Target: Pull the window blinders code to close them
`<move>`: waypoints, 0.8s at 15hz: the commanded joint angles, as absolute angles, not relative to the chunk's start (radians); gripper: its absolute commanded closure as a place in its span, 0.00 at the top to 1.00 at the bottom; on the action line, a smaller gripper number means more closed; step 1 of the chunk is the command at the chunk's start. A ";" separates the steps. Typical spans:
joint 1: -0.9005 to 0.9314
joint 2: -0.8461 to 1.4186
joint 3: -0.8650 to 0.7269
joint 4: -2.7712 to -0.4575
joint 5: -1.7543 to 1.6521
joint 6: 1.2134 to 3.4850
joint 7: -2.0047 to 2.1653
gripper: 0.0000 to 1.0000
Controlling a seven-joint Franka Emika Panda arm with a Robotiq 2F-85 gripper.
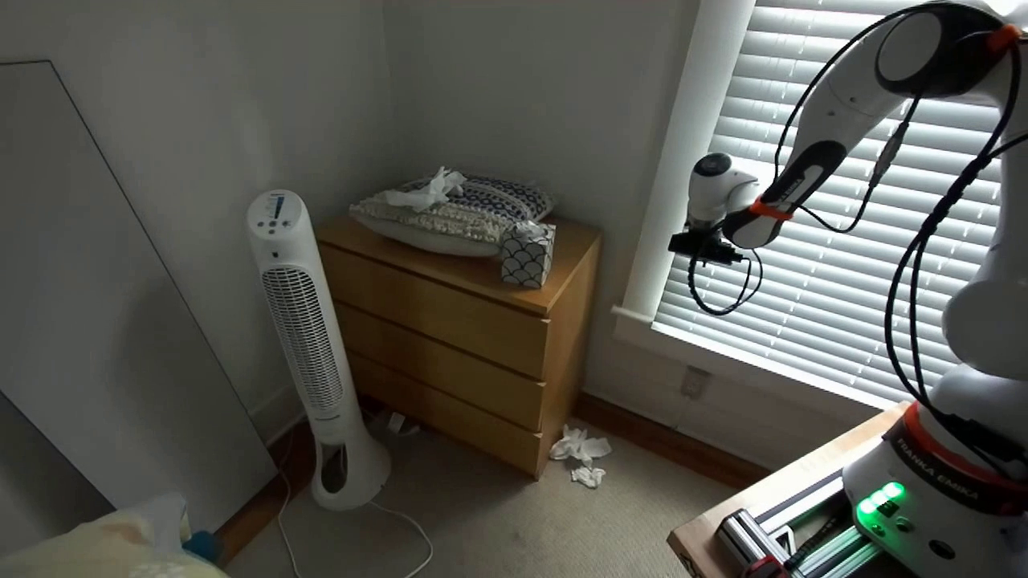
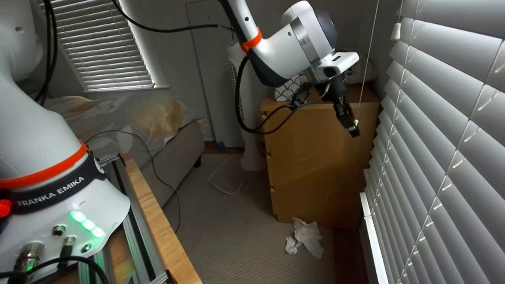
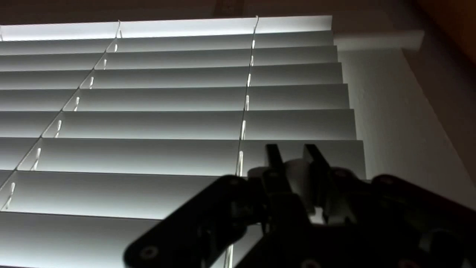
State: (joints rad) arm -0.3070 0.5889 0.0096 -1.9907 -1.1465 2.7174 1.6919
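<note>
Wrist view: one end effector (image 3: 293,149) pinches a white tassel (image 3: 297,175) between two fingers (image 3: 276,160) (one blind (image 3: 167,123) behind).

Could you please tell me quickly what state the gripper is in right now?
Gripper: closed, it appears, on the white cord pull of the blinds.
</note>
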 commanded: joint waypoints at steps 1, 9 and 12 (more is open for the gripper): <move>-0.226 0.651 -0.068 -1.963 -1.044 2.759 1.623 0.05; -0.142 0.501 -0.077 -2.081 -0.849 2.741 1.489 0.84; -0.116 0.387 -0.050 -2.190 -0.663 2.678 1.331 1.00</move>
